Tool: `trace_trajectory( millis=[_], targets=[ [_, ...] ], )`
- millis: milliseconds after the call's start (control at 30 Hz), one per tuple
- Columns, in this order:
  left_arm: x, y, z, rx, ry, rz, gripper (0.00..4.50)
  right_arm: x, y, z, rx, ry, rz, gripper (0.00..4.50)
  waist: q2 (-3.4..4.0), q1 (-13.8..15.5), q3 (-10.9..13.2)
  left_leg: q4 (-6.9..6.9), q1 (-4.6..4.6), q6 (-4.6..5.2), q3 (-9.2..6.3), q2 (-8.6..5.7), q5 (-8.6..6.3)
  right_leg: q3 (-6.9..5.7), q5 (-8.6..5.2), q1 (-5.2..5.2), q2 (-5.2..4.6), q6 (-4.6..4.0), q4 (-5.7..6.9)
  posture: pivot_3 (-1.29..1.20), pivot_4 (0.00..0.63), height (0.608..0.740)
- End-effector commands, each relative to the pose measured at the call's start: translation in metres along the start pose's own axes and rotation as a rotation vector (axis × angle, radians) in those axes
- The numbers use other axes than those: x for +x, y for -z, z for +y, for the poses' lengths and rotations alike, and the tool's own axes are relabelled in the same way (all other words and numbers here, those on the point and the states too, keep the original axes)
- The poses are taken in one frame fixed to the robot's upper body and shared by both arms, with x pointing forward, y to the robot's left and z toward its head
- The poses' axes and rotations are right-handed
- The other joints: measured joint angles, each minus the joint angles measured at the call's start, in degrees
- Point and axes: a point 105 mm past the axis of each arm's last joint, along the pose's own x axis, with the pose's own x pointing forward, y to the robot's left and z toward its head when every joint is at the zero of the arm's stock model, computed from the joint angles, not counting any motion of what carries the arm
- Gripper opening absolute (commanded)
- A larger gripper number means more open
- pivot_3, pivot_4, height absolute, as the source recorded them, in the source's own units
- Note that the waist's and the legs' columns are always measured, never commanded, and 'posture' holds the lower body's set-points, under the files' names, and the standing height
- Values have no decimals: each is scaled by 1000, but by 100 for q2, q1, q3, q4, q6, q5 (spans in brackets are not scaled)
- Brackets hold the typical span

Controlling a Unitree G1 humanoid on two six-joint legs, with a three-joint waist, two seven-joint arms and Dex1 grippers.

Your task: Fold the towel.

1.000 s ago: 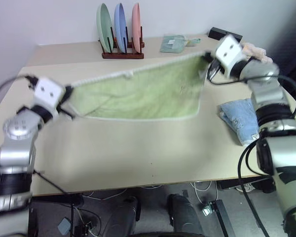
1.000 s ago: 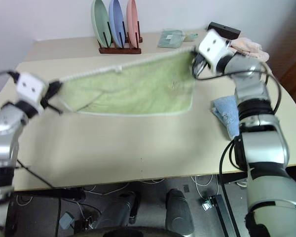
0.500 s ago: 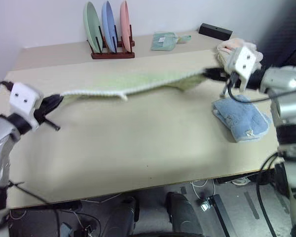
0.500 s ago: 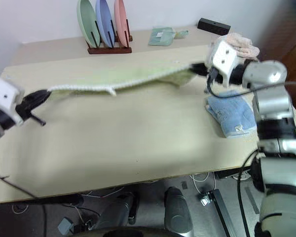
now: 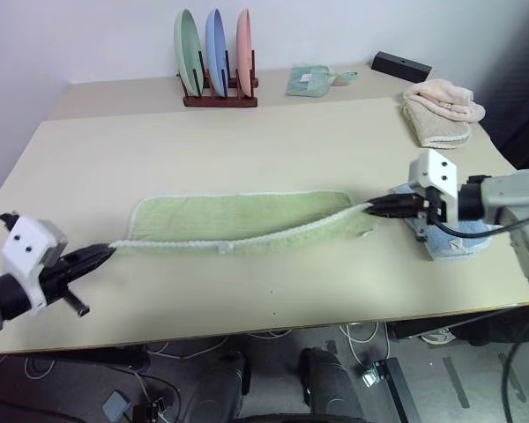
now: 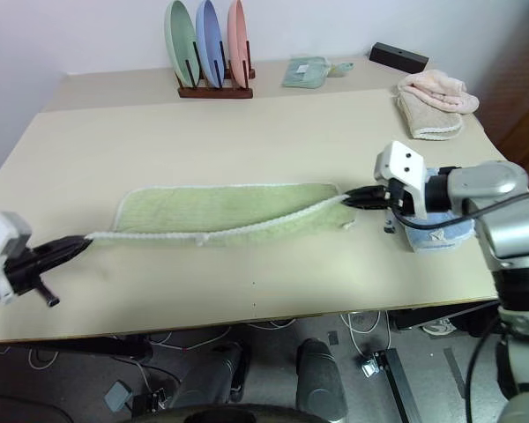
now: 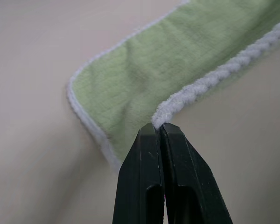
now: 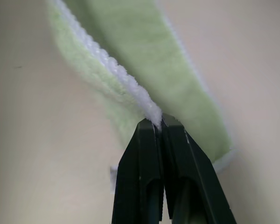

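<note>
The light green towel (image 5: 238, 217) lies across the middle of the table (image 5: 247, 150), its far half flat and its near white corded edge (image 5: 273, 238) stretched taut just above the tabletop. My left gripper (image 5: 106, 252) is shut on the left corner of that edge, near the table's front left. My right gripper (image 5: 370, 208) is shut on the right corner. The left wrist view shows black fingers (image 7: 149, 154) pinching the white cord (image 7: 210, 79). In the right wrist view the fingers (image 8: 149, 140) clamp the cord (image 8: 112, 65) likewise. A small white loop tag (image 5: 220, 249) hangs off the near edge.
A folded light blue towel (image 5: 454, 242) lies right behind my right gripper. Pink and beige towels (image 5: 441, 110) sit at the far right. A wooden rack with three plates (image 5: 217, 66), a small green dustpan (image 5: 313, 79) and a black box (image 5: 401, 66) line the back.
Both grippers came down and back toward me with the towel's edge. The towel, held up in the air a second ago, now lies on the table with its near edge stretched between them.
</note>
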Motion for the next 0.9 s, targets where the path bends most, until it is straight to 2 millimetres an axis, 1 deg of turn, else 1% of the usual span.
trace_trajectory(
  millis=[33, 133, 200, 267, 400, 467, 600, 800, 900],
  targets=[
    [19, 2, 19, 77, -53, 2, 0, 8, 6, -19, -62, 85, 36, 43, -1, -2, 0, -1, 0, 0, 0, -1, 0, 0, 1, -1, -1, 1, -1, 0, 150, 740],
    [32, 4, 30, 90, -74, -5, 0, 14, 12, -27, -76, 123, 51, 43, -2, -18, 1, -7, -3, 1, -1, -2, -1, 1, 4, -9, -1, 6, -1, 0, 150, 740],
    [53, 3, 42, 100, -94, -26, 0, 22, 22, -36, -58, 167, 72, 43, 0, -18, 0, -15, -6, 3, -3, -3, -2, 2, 5, -16, -3, 7, -1, 0, 150, 740],
    [69, 2, 49, 108, -98, -42, 0, 27, 28, -40, -43, 187, 84, 43, -2, -15, 1, -16, -7, -4, -2, -4, 2, -4, 7, -19, 0, 4, 5, 0, 150, 740],
    [86, 3, 57, 115, -97, -50, 0, 33, 31, -47, -27, 224, 80, 43, -2, -46, 0, -19, -7, -6, -5, -5, 3, -1, 11, -24, -1, 5, 6, 0, 150, 740],
    [93, 5, 57, 113, -86, -49, 0, 35, 33, -48, -20, 233, 78, 43, -2, -67, 0, -21, -9, -6, -4, -5, 3, 1, 11, -30, -1, 5, 6, 0, 150, 740],
    [97, 11, 58, 112, -72, -35, 0, 40, 35, -50, -9, 255, 64, 43, -1, -68, 0, -22, -11, -6, -4, -4, 4, 2, 11, -35, 1, 6, 10, 0, 150, 740],
    [95, 22, 62, 106, -94, 0, 0, 43, 36, -60, -17, 332, 54, 43, -1, -58, 0, -20, -11, -6, -5, -5, 4, 2, 12, -35, 0, 7, 13, 0, 150, 740],
    [93, 29, 63, 63, -106, 10, 0, 43, 38, -57, 2, 306, 57, 43, -2, -58, 0, -19, -11, -6, -5, -5, 4, 2, 12, -35, 0, 8, 13, 0, 150, 740]
  ],
)
